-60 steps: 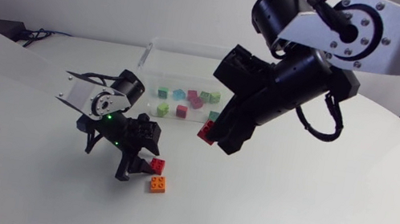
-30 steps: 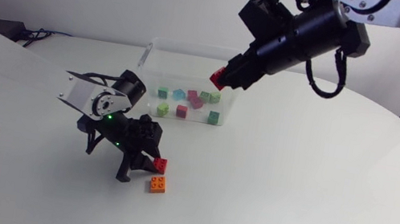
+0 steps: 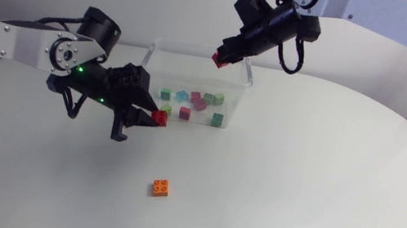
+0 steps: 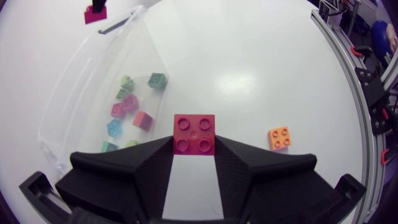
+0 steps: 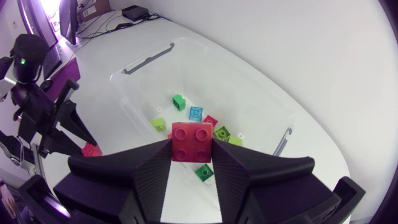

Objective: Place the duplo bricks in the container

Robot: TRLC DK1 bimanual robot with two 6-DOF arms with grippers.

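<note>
Left gripper [image 3: 151,119], jaws pinching red brick [image 3: 160,118], has lifted toward container [image 3: 190,45]. Right gripper [image 3: 225,53], clamping other red brick [image 3: 218,58], now over its far rim. Orange brick [image 3: 161,188] stays nearside.

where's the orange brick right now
Head view: the orange brick lies loose on the table, left of the middle, apart from the container and nearer the viewer than the left claw.

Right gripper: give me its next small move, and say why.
Probably just release: the right gripper is shut on a red brick hanging over the clear container, whose floor holds other bricks right beneath it.
</note>
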